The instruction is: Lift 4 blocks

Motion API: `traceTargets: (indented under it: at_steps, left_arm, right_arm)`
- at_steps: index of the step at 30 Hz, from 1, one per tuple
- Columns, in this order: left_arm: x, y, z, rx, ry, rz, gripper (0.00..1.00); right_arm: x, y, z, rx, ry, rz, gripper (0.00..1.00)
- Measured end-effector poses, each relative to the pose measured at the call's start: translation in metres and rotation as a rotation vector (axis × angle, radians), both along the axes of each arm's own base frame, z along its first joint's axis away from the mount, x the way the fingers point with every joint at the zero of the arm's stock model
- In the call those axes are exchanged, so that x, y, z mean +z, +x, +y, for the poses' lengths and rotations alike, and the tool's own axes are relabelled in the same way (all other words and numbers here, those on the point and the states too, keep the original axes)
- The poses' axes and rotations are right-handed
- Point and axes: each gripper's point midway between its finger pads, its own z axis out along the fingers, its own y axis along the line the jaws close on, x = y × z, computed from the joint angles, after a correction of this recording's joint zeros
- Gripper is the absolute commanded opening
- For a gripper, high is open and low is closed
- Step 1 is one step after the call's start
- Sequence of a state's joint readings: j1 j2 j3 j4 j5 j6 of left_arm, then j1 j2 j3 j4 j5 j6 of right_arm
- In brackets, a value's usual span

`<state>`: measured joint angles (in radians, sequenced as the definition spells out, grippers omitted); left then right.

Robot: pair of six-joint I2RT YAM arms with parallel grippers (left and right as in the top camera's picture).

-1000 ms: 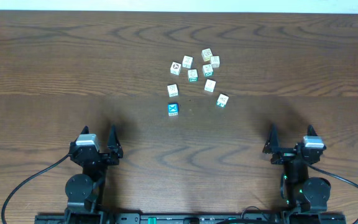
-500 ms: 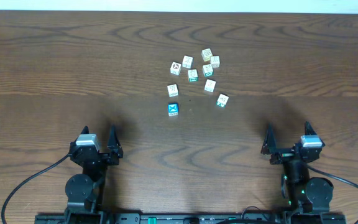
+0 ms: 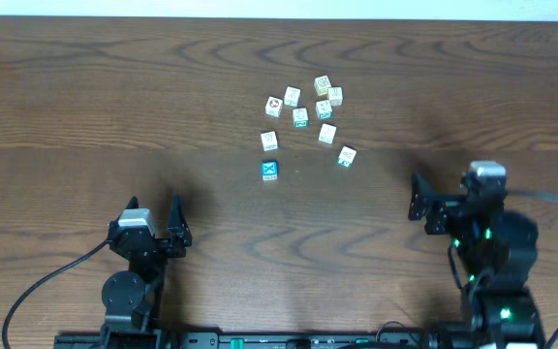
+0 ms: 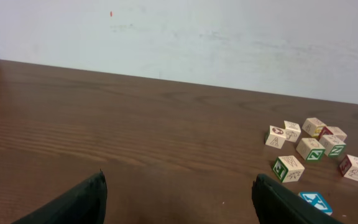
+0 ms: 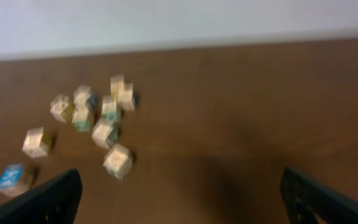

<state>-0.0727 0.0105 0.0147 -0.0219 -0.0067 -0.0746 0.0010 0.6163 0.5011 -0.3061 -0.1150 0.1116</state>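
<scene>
my left fingers and right fingers gape wide, holding nothing. the blocks crowd together on the bench, so closing on one could scatter its neighbours.

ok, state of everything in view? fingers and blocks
left gripper: fingers open, empty, short of the blocks.
right gripper: fingers open, empty.
blue block: flat on the table, untouched, nearest the arms.
other blocks: loose cluster on the table beyond it, none lifted.
</scene>
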Motion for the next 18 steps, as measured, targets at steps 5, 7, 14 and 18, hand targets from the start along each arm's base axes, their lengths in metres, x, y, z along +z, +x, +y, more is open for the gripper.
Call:
traceTargets:
  at_steps: [5, 7, 14, 18]
  left_arm:
    - [0.0, 0.0, 0.0, 0.0, 0.0, 0.0, 0.75]
    - [0.0, 0.0, 0.0, 0.0, 0.0, 0.0, 0.75]
    - [0.0, 0.0, 0.0, 0.0, 0.0, 0.0, 0.75]
    - [0.0, 0.0, 0.0, 0.0, 0.0, 0.0, 0.75]
  right_arm:
    - [-0.004, 0.0, 0.005, 0.017, 0.024, 0.241, 0.99]
    - [-0.001, 0.001, 0.007, 0.024, 0.025, 0.304, 0.99]
    - [0.011, 0.013, 0.046, 0.166, 0.047, 0.473, 0.99]
    - [-0.001, 0.016, 0.067, 0.247, 0.09, 0.53, 0.99]
